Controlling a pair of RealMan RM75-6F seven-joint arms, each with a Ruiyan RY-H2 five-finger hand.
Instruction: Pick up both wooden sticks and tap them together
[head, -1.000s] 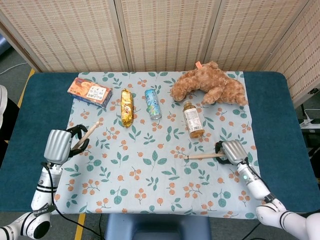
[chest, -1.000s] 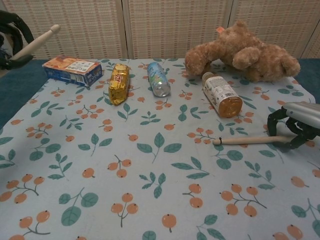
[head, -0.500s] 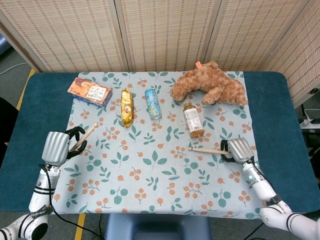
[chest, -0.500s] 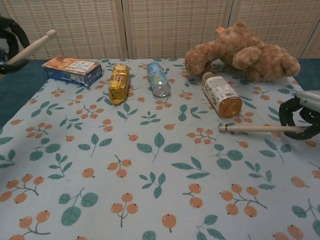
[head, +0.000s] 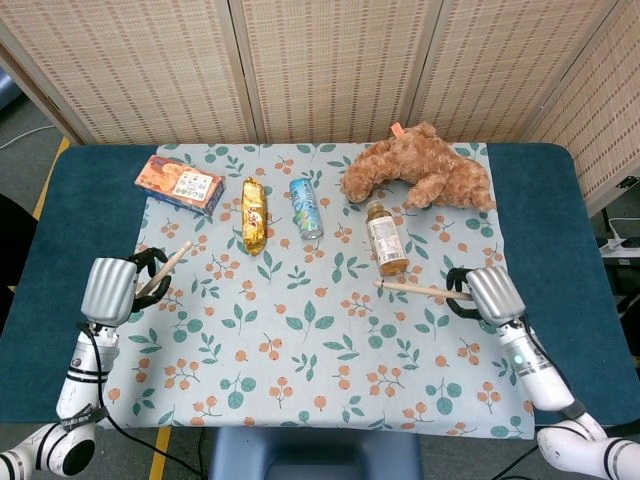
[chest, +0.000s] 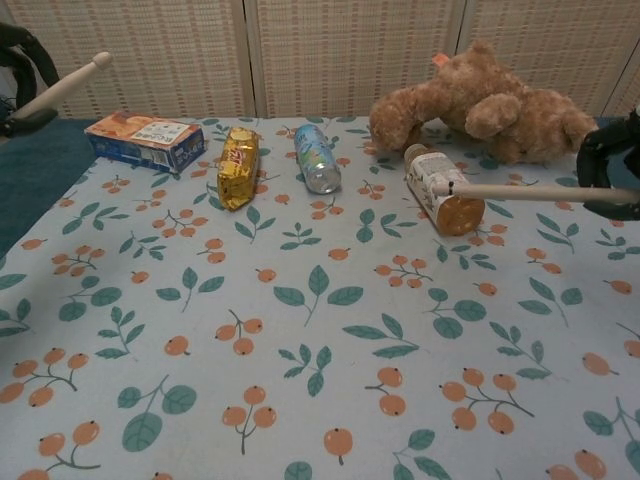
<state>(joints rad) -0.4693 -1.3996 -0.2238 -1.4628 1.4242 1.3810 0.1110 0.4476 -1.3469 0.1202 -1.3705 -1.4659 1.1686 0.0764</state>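
Note:
My left hand (head: 115, 290) is at the cloth's left edge and grips one wooden stick (head: 167, 268), whose rounded tip points up and to the right; the same stick (chest: 62, 86) shows at the top left of the chest view. My right hand (head: 487, 293) is at the cloth's right side, lifted above the table. It holds the other wooden stick (head: 412, 289) nearly level, tip pointing left. In the chest view this stick (chest: 510, 188) crosses in front of the bottle, held by the right hand (chest: 610, 165). The two sticks are far apart.
On the leaf-patterned cloth (head: 320, 340) lie a snack box (head: 180, 184), a yellow packet (head: 253, 214), a can (head: 306, 208), a tea bottle (head: 386, 238) and a brown teddy bear (head: 420, 170). The blue table (head: 560, 220) extends past the cloth on both sides.
My right hand has lifted its stick off the cloth and drawn it up and to the right. My left hand with its stick has shifted only slightly.

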